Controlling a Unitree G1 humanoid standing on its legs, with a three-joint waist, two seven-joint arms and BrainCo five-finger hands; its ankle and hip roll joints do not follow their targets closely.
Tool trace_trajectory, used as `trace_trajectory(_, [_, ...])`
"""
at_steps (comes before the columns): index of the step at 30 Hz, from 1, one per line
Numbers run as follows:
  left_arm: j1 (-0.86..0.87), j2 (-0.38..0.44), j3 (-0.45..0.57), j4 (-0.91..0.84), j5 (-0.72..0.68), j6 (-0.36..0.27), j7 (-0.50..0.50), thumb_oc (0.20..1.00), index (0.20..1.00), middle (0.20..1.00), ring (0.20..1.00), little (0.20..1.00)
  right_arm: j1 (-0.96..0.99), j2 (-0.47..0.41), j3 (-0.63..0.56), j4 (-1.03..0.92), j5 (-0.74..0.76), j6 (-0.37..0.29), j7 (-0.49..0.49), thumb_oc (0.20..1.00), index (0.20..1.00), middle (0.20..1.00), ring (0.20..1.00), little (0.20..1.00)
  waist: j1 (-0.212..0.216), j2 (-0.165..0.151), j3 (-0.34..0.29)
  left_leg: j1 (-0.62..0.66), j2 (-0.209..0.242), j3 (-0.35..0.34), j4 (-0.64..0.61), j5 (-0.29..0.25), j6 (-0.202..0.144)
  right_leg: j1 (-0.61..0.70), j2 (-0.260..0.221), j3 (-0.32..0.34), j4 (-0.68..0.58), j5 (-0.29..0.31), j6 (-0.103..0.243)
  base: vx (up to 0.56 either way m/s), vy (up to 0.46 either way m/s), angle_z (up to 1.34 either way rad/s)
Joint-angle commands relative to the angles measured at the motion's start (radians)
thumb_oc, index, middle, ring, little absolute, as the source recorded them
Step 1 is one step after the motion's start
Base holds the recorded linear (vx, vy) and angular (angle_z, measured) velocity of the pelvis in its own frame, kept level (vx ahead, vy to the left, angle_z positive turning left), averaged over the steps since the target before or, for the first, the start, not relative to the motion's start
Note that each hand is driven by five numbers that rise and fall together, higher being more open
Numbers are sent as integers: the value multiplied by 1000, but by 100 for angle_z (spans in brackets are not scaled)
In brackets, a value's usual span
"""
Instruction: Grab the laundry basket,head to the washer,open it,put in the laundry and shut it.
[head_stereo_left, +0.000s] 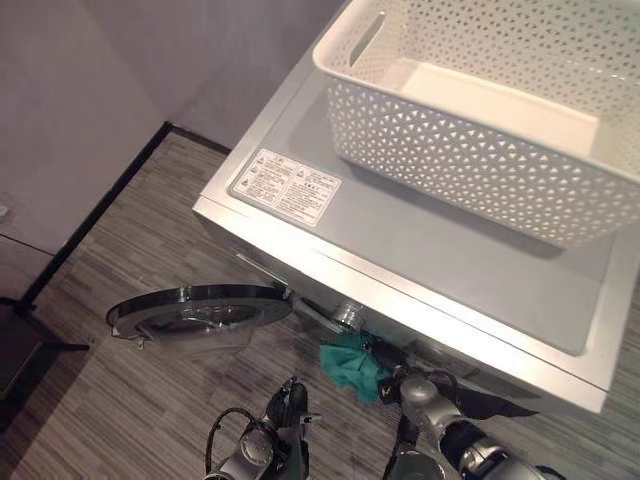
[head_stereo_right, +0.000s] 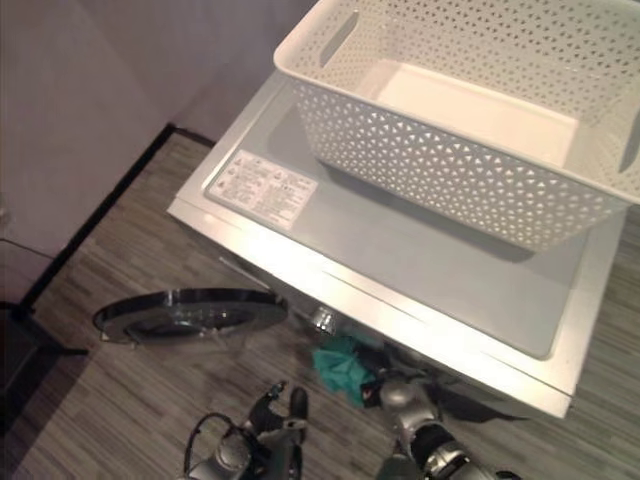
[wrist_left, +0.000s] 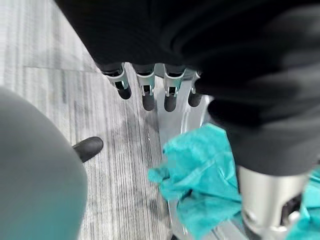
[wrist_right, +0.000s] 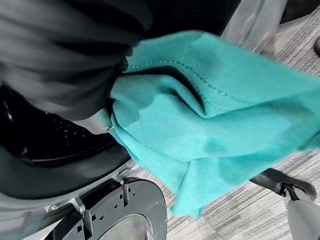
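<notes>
At the washer (head_stereo_left: 420, 250) front, right hand (head_stereo_left: 418, 388) grips teal cloth (head_stereo_left: 352, 366)

grey plank floor (head_stereo_left: 130, 300), pale wall (head_stereo_left: 90, 80)

Under my hands, grey wood-grain plank floor (head_stereo_left: 150, 400), streaked lengthwise. Out to my left a plain pale wall (head_stereo_left: 80, 100) meets the floor along a black skirting strip (head_stereo_left: 100, 215). Far left, a thin black stand foot (head_stereo_left: 35, 335) on the planks.
</notes>
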Motion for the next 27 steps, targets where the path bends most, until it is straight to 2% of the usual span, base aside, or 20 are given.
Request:
trace_trajectory(1, [-43, 26, -57, -18, -62, -47, 21, 1000, 1000, 1000, 1000, 1000, -118, 80, -37, 61, 23, -75, -64, 200, 200, 200, 200, 200, 33, -69, 8, -30, 37, -11, 27, -66, -25, -80, -161, 59, 0, 73, 56, -49, 48, 2])
trace_trajectory(3, [-43, 27, -67, -31, -73, -50, 20, 1000, 1000, 1000, 1000, 1000, -134, 89, -52, 78, 35, -82, -78, 200, 200, 200, 200, 200, 38, -64, 12, -40, 32, -11, 33, -67, -23, -83, -166, 59, 0, 76, 57, -29, 48, 4])
trace_trajectory(7, [-36, 34, -118, -92, -98, -62, 22, 1000, 1000, 1000, 1000, 1000, -211, 111, -141, 107, 97, -127, -156, 200, 200, 200, 200, 200, 55, -30, 32, -84, 7, -12, 55, -75, -16, -115, -190, 63, 0, 90, 69, -44, 99, 9])
trace_trajectory(13, [-51, 37, -143, -124, -106, -69, 38, 1000, 1000, 1000, 1000, 1000, -236, 111, -137, 58, 31, -143, -232, 200, 200, 200, 200, 200, 56, -14, 42, -117, -23, -2, 67, -84, 1, -168, -215, 84, 1, 109, 76, -29, 102, 5])
trace_trajectory(15, [-69, 53, -158, -175, -111, -79, 45, 1000, 1000, 1000, 1000, 1000, -246, 97, -122, 11, -15, -143, -254, 200, 200, 200, 200, 200, 51, -6, 67, -154, -44, -5, 94, -88, 10, -196, -241, 85, 16, 121, 77, -93, 93, 3])
trace_trajectory(18, [-88, 65, -160, -199, -127, -86, 46, 1000, 1000, 1000, 1000, 1000, -265, 79, -122, -12, -47, -141, -270, 200, 200, 200, 200, 200, 46, -1, 93, -192, -49, -5, 131, -99, 13, -239, -253, 92, 61, 116, 74, -88, 39, 3])
trace_trajectory(21, [-148, 66, -177, -202, -129, -93, 53, 1000, 1000, 1000, 1000, 1000, -296, 50, -132, -23, -67, -136, -277, 200, 200, 200, 200, 200, 31, -3, 130, -265, -50, 0, 200, -114, 13, -326, -271, 101, 157, 98, 67, -158, 32, -3])
trace_trajectory(24, [-185, 58, -184, -189, -124, -89, 56, 1000, 1000, 1000, 1000, 1000, -307, 41, -135, -34, -63, -137, -280, 200, 200, 200, 200, 200, 22, -9, 141, -313, -40, -5, 237, -117, 4, -351, -269, 96, 178, 89, 64, -98, -80, 17])
trace_trajectory(25, [-237, 42, -193, -183, -144, -91, 61, 1000, 1000, 1000, 1000, 1000, -331, 34, -142, -39, -55, -143, -294, 200, 200, 200, 200, 200, 8, -20, 147, -390, -29, -14, 288, -119, -14, -392, -258, 92, 201, 73, 57, -44, -180, 25])
trace_trajectory(26, [-266, 34, -196, -188, -169, -97, 67, 1000, 1000, 1000, 1000, 1000, -352, 33, -144, -44, -57, -144, -304, 200, 200, 200, 200, 200, 5, -21, 142, -428, -10, -25, 325, -150, -29, -425, -241, 109, 233, 27, 58, -63, -208, 17])
trace_trajectory(27, [-279, 32, -201, -200, -183, -98, 66, 1000, 1000, 1000, 1000, 1000, -363, 32, -139, -48, -62, -145, -310, 200, 200, 200, 200, 200, 1, -23, 144, -455, -2, -28, 347, -155, -34, -453, -234, 118, 255, 13, 54, -8, -119, 17])
